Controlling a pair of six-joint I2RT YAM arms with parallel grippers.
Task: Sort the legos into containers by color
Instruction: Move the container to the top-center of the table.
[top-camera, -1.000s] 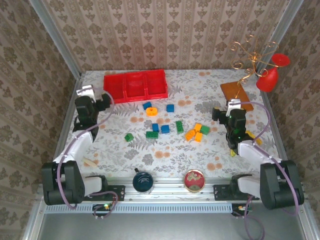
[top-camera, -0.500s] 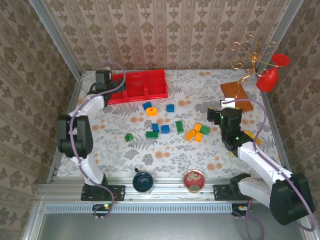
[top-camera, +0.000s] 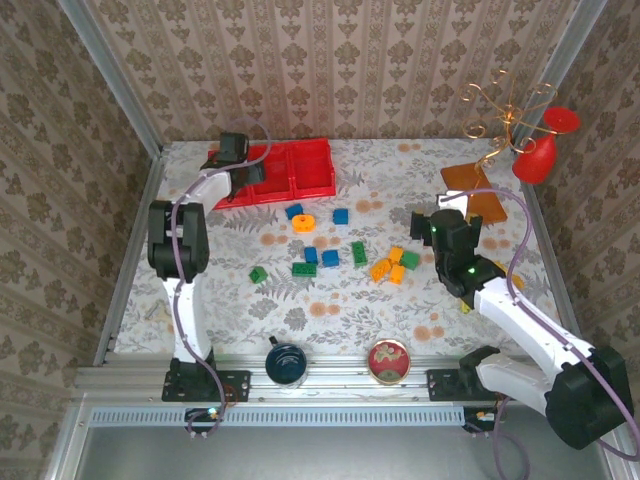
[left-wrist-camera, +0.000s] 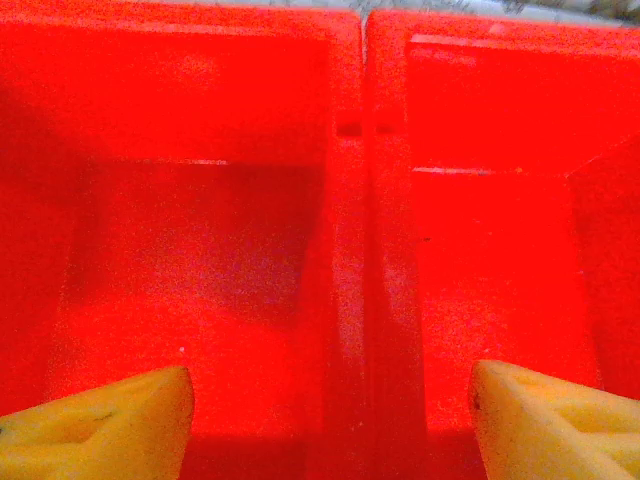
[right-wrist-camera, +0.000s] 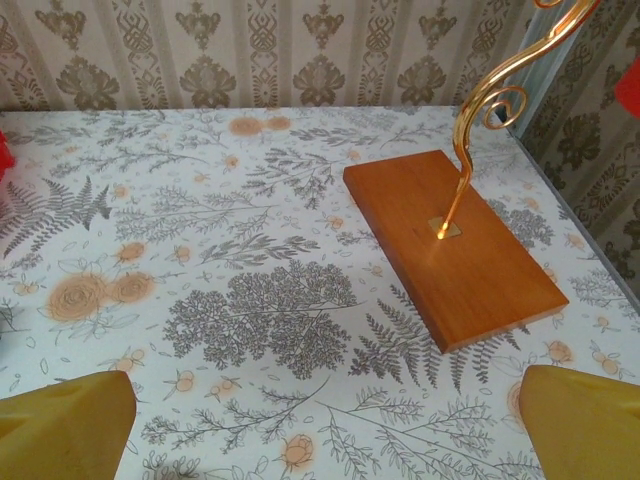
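Top external view: twelve legos (top-camera: 330, 258), four blue, four green, three orange bricks and one orange ring, lie loose between the left gripper (top-camera: 250, 172) and the right gripper (top-camera: 430, 223); they are probably light, rigid and slick, best pinched across flat opposite sides. Left wrist view: the jaws stand apart and empty, astride the wall between two compartments of the red tray (left-wrist-camera: 230, 250). Right wrist view: the jaws are wide with nothing between them, and a wooden base (right-wrist-camera: 455, 245) lies ahead to the right.

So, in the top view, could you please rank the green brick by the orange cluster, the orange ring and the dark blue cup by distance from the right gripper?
1. green brick, just nearer than and left of the right gripper.
2. orange ring, mid-table, farther left.
3. dark blue cup, at the near edge.
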